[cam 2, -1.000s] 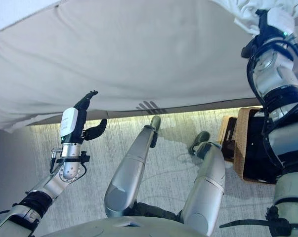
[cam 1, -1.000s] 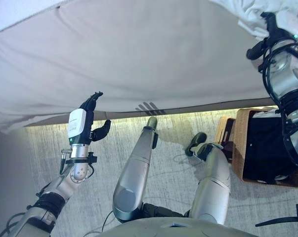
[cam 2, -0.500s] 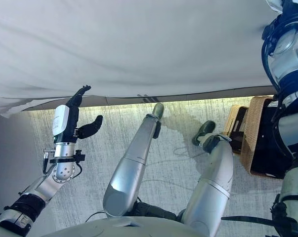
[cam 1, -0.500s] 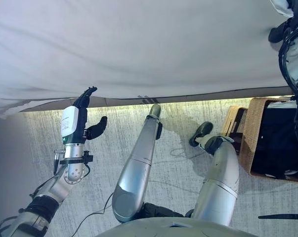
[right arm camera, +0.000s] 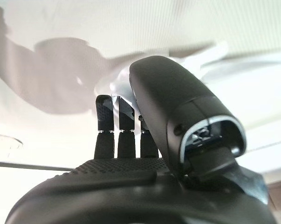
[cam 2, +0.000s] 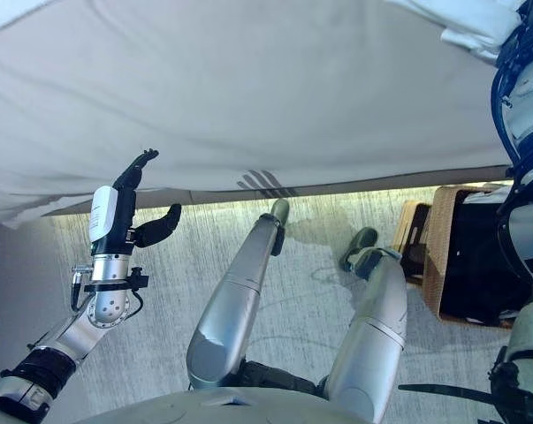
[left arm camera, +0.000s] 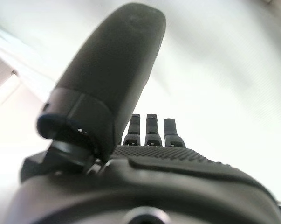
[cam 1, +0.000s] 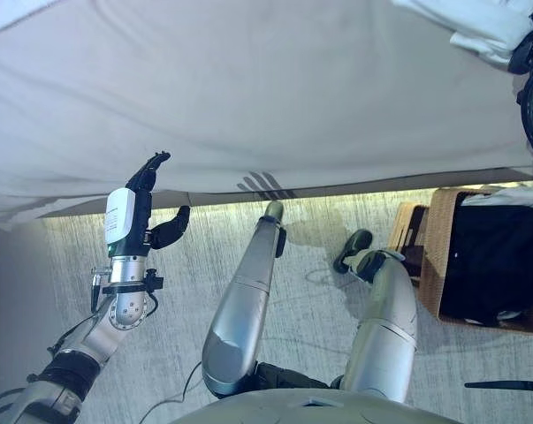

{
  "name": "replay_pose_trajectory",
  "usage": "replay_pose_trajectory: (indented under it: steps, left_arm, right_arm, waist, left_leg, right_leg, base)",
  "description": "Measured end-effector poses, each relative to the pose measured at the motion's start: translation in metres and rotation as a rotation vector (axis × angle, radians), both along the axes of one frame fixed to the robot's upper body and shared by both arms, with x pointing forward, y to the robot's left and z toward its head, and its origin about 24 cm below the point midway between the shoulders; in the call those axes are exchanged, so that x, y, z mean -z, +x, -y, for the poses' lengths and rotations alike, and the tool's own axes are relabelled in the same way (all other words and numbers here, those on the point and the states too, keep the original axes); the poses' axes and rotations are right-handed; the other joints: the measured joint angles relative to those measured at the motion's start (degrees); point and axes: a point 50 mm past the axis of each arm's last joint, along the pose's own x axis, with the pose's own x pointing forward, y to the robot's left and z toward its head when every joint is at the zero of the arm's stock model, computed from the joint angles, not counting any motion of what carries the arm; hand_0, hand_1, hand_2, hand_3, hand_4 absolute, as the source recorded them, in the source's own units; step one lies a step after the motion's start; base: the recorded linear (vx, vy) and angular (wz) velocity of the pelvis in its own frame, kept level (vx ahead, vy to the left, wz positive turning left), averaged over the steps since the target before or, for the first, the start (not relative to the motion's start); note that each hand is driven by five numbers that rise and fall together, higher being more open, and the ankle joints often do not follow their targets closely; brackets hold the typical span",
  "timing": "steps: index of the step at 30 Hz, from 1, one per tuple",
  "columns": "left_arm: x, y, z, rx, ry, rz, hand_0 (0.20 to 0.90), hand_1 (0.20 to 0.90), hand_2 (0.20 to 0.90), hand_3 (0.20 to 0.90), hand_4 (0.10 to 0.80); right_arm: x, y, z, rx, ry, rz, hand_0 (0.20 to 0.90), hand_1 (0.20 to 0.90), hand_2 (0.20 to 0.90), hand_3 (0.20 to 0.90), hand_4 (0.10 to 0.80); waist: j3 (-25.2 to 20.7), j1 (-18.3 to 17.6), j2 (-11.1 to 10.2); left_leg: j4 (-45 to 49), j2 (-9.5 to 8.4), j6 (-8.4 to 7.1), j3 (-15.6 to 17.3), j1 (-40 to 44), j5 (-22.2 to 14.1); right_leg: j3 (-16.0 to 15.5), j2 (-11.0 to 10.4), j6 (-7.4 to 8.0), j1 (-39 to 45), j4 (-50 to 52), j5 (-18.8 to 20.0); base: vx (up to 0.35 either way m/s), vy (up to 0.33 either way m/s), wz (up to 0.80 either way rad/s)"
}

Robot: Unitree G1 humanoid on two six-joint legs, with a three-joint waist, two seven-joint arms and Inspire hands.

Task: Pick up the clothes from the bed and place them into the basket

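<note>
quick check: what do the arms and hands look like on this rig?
Both arms are silver-grey metal tubes with black cable bundles at the joints. The left hand is dark, with a white plate on its back and a black ring clamp at the wrist. The right hand is dark too, with a textured rubbery palm and segmented fingers.

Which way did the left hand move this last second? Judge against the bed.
No. The left hand stays raised at the bed edge, left of the shadow of a hand's fingers.

No text, label or number can be read
</note>
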Motion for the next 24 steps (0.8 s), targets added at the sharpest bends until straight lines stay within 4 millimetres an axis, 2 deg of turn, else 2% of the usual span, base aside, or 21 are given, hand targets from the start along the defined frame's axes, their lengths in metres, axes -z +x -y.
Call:
replay_pose_trajectory:
  steps: [5, 7, 11, 15, 16, 20, 24]
  left_arm:
    - [0.004, -0.002, 0.000, 0.014, 0.004, -0.040, 0.900, 0.900, 0.900, 0.900, 0.800]
    - [0.007, -0.003, -0.001, 0.016, 0.009, -0.059, 0.900, 0.900, 0.900, 0.900, 0.800]
    - [0.013, -0.004, -0.002, 0.017, 0.018, -0.091, 0.900, 0.900, 0.900, 0.900, 0.800]
    - [0.011, 0.001, 0.000, 0.048, 0.035, -0.108, 0.900, 0.900, 0.900, 0.900, 0.800]
    - [0.011, 0.002, 0.001, 0.052, 0.041, -0.114, 0.900, 0.900, 0.900, 0.900, 0.800]
    - [0.011, 0.006, 0.000, 0.056, 0.075, -0.146, 0.900, 0.900, 0.900, 0.900, 0.800]
    - [0.015, 0.008, -0.004, 0.028, 0.097, -0.193, 0.900, 0.900, 0.900, 0.900, 0.800]
  right_arm:
    - [0.002, -0.004, 0.008, 0.009, 0.006, -0.021, 0.300, 0.300, 0.300, 0.200, 0.100]
    - [0.007, -0.005, 0.010, 0.004, 0.002, -0.038, 0.300, 0.300, 0.300, 0.200, 0.100]
    - [0.017, -0.005, 0.013, -0.024, 0.008, -0.080, 0.300, 0.300, 0.300, 0.200, 0.100]
    - [0.010, -0.011, 0.019, -0.044, -0.012, -0.072, 0.300, 0.300, 0.300, 0.200, 0.100]
    - [0.005, -0.012, 0.018, -0.062, -0.025, -0.060, 0.300, 0.300, 0.300, 0.200, 0.100]
    - [-0.011, -0.013, 0.007, -0.155, -0.050, 0.004, 0.300, 0.300, 0.300, 0.200, 0.100]
    - [-0.017, -0.013, 0.003, -0.192, -0.052, 0.020, 0.300, 0.300, 0.300, 0.200, 0.100]
  waist:
    - [0.0, -0.6, 0.0]
    - [0.0, -0.9, -0.1]
    - [0.0, -1.1, -0.2]
    - [-0.2, -1.8, -0.6]
    - [-0.3, -2.3, -0.8]
    - [-0.9, -3.5, -2.1]
    - [-4.9, -5.7, -4.8]
  left_leg:
    - [-4.9, -0.05, 0.15, 0.4, 7.6, 0.6]
    - [-7.1, -0.02, 0.09, 0.4, 10.5, 1.0]
    - [-12.1, 0.45, -0.32, 0.6, 16.9, 2.5]
    - [-17.4, 1.13, -0.02, 1.3, 23.6, 3.4]
    - [-19.0, 1.30, 0.00, 1.7, 25.5, 3.8]
    - [-26.6, 2.16, -0.26, 3.9, 34.1, 5.4]
    - [-33.7, 2.88, -0.67, 5.5, 39.3, 7.2]
  right_leg:
    - [-0.5, 0.1, 0.27, 7.0, -3.9, 0.2]
    - [-0.8, 0.2, 1.00, 9.6, -5.4, 0.7]
    - [-1.3, 1.0, 1.36, 15.5, -10.0, 2.0]
    - [-1.8, 2.0, 1.57, 21.7, -14.9, 2.7]
    - [-1.8, 2.3, 2.04, 23.3, -16.3, 3.0]
    - [-0.6, 4.0, 3.08, 30.1, -22.6, 5.1]
    - [-0.4, 5.2, 3.77, 33.9, -28.3, 7.2]
  base:
    - [0.000, 0.018, -0.01]
    - [-0.001, 0.042, -0.03]
    - [0.029, 0.039, -0.05]
    - [0.089, 0.053, -0.09]
    - [0.123, 0.055, -0.17]
    - [0.122, 0.051, -0.30]
    - [0.087, 0.060, -0.20]
